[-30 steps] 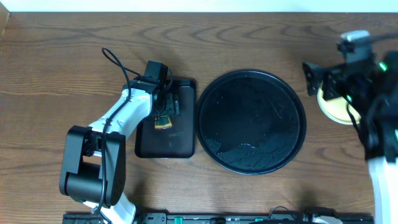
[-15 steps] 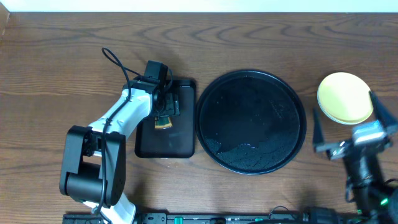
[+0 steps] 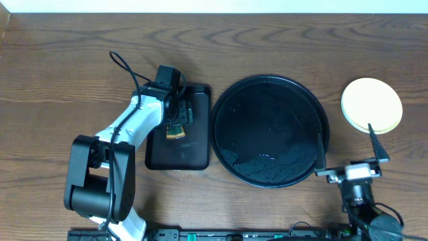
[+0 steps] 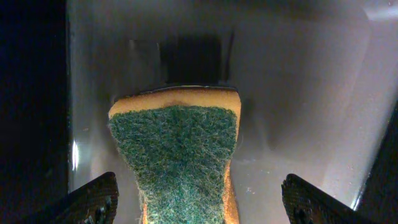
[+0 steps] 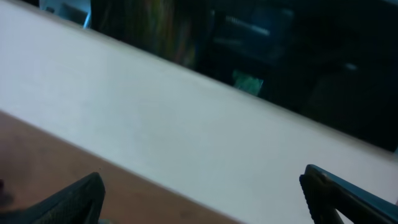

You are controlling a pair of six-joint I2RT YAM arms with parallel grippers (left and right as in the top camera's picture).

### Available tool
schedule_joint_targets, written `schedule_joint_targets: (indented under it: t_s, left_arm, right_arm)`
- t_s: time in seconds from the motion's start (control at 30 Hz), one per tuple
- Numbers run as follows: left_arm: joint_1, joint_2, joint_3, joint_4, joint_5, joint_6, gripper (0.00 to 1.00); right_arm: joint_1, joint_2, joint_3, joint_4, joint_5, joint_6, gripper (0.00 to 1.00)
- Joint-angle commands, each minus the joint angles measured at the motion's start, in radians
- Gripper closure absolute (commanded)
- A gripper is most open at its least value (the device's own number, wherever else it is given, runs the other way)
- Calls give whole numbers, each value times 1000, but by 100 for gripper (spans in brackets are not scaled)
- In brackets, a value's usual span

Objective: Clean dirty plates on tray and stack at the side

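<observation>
The round black tray (image 3: 221, 150) lies mid-table with a wet sheen and no plate on it. A pale yellow plate (image 3: 372, 105) rests on the bare wood to the right of the tray; I cannot tell what lies under it. My right gripper (image 3: 350, 148) hangs open high above the table beside the round tray, below the plate, and holds nothing. In the right wrist view, that gripper (image 5: 208, 199) faces the table's far edge and a white wall. My left gripper (image 4: 202, 205) is open over the rectangular tray, a finger on either side of a sponge (image 4: 177, 155) without touching it.
The small rectangular black tray (image 3: 190, 155) sits left of the round tray, with the green and yellow sponge (image 3: 175, 131) on it under my left gripper (image 3: 178, 120). The left arm's base (image 3: 159, 235) stands at the front left.
My right arm has swung from above the yellow plate at the back right to high above the table beside the round tray, still open and holding nothing. The left arm and sponge have not moved.
</observation>
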Motion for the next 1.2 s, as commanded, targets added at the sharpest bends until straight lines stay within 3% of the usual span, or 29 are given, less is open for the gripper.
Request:
schedule_joint_targets:
  t_s: [0.0,0.23,1.17]
  left_arm:
    - [-1,-3,-7,1,-16,2,15]
    - [-1,-3,-7,1,-16,2,15]
    - [-1,-3,-7,1,-16,2,15]
  right_arm:
    - [6,-8,-49,-24,0,17,1]
    - [19,-8,-47,-342,11,14,1]
    - [24,-8,-46,-338,10,24,1]
